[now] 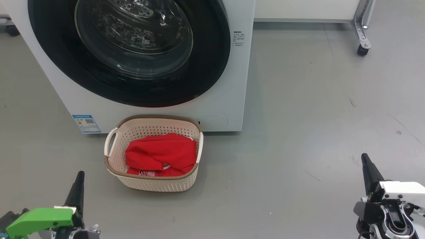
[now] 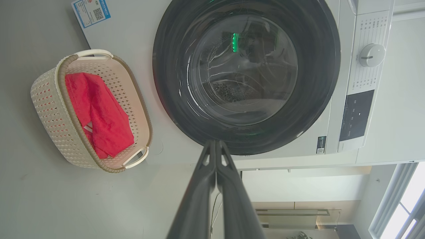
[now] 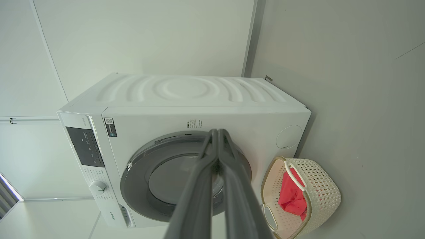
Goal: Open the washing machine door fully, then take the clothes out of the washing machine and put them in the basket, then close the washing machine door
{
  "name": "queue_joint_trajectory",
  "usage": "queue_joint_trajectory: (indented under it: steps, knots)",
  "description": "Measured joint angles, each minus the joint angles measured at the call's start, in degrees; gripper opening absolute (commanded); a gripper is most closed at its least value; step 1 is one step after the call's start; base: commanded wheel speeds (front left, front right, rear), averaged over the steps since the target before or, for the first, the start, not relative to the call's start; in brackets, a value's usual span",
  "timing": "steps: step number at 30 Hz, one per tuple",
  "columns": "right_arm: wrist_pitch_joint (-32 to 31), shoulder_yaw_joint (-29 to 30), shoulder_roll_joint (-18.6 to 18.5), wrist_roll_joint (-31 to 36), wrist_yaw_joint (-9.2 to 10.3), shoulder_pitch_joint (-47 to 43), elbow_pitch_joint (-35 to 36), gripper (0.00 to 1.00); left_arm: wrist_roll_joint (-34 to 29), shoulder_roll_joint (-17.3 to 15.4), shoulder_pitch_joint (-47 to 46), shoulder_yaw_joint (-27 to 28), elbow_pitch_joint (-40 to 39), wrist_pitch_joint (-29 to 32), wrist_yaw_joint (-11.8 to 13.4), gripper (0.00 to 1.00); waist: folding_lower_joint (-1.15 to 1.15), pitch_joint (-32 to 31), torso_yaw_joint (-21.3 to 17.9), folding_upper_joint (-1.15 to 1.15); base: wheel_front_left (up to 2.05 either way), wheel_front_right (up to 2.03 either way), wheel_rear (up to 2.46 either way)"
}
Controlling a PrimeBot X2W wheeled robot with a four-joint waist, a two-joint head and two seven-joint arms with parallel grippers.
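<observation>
The white washing machine [image 1: 225, 86] [image 2: 139, 20] [image 3: 186, 93] stands ahead with its round black-rimmed door [image 1: 132, 49] [image 2: 245, 73] [image 3: 159, 179] lying flat against the front, shut. Red clothes [image 1: 161, 154] [image 2: 99, 113] [image 3: 290, 196] lie in the cream basket [image 1: 156, 127] [image 2: 49, 109] [image 3: 322, 189] on the floor right in front of the machine. My left gripper [image 1: 79, 176] [image 2: 215, 143] is low at the left, shut and holding nothing. My right gripper [image 1: 364, 157] [image 3: 218, 132] is low at the right, also shut and holding nothing. Both are well back from the basket.
Grey floor [image 1: 315, 116] spreads wide to the right of the machine. A metal leg on a black caster [image 1: 362, 49] stands at the far right by the wall. A blue sticker [image 1: 86, 123] marks the machine's lower left corner.
</observation>
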State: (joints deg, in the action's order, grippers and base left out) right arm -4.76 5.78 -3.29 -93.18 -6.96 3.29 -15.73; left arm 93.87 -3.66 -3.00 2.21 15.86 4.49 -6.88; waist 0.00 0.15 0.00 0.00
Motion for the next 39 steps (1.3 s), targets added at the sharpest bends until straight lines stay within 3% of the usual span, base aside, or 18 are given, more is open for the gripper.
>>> queue_joint_trajectory:
  steps: [39]
  knots:
    - [0.0,0.1,0.0,0.0,-0.01,0.0,0.0,0.00,0.0,0.1,0.0,0.2,0.0,0.0,0.0,0.00,0.00,0.0,0.0,0.00,0.00,0.00,0.00]
